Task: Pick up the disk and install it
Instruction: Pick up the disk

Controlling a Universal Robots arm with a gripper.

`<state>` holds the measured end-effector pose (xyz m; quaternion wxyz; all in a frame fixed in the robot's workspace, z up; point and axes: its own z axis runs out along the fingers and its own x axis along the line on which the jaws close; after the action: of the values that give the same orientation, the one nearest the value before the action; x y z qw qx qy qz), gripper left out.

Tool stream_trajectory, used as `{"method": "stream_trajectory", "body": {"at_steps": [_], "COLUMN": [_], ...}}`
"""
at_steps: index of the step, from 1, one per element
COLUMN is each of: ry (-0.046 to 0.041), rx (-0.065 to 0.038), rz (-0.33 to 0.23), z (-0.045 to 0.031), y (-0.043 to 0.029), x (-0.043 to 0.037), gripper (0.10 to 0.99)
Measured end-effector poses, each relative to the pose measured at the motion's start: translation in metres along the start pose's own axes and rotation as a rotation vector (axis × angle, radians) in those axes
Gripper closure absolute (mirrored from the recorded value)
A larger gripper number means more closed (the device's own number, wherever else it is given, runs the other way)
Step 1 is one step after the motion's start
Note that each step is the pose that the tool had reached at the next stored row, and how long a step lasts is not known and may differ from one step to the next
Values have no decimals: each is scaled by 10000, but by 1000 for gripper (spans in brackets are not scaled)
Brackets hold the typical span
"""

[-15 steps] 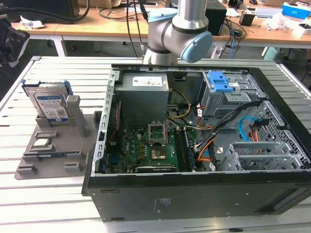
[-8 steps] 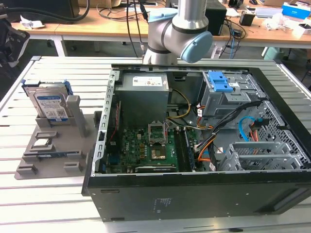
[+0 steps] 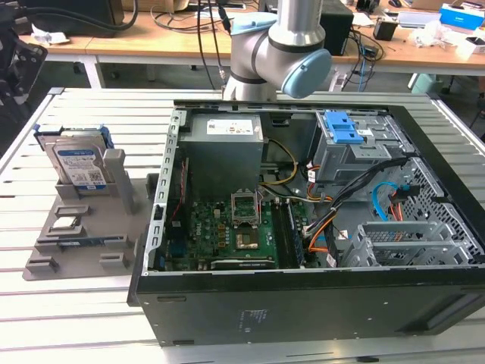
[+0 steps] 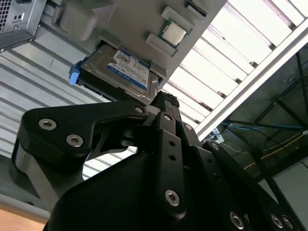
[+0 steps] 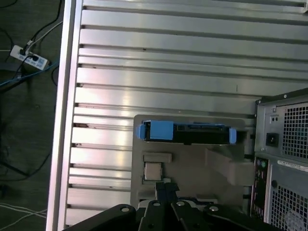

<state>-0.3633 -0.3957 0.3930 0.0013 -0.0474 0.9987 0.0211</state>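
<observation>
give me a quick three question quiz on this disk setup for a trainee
1. True or false: the disk already sits inside the case.
2. What lies flat on the holder near the disk? A) chip B) screwdriver C) fan
3. Fill in: the disk's side rails are ___.
Key: 1 false; 2 A; 3 blue.

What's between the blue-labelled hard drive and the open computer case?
In the exterior view, the disk stands in a grey holder. Between it and the computer case rises the holder's grey upright post.
</observation>
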Motion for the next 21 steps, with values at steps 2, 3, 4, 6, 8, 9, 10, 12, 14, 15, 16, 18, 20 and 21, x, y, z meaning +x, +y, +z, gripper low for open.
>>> {"method": "stream_trajectory", "body": {"at_steps": [2, 3, 4, 6, 8, 9, 10, 12, 14, 15, 16, 18, 20, 21], "ry": [18, 32, 46, 71, 86, 92, 102, 117, 128, 137, 142, 156, 176, 182], "rx": [-2, -4, -5, -8, -9, -10, -11, -13, -14, -15, -15, -16, -19, -20], "rz": [-437, -762, -1088, -1710, -2055, -2209, -2440, -2779, -3076, -3267, -3405, -3712, -4193, -4336], "z": [0, 0, 0, 0, 0, 0, 0, 0, 0, 0, 0, 0, 0, 0], "y": [0, 0, 0, 0, 0, 0, 0, 0, 0, 0, 0, 0, 0, 0], "x": [0, 0, 0, 0, 0, 0, 0, 0, 0, 0, 0, 0, 0, 0], "gripper": [980, 980, 980, 980, 980, 980, 980, 980, 980, 980, 980, 980, 980, 980]}}
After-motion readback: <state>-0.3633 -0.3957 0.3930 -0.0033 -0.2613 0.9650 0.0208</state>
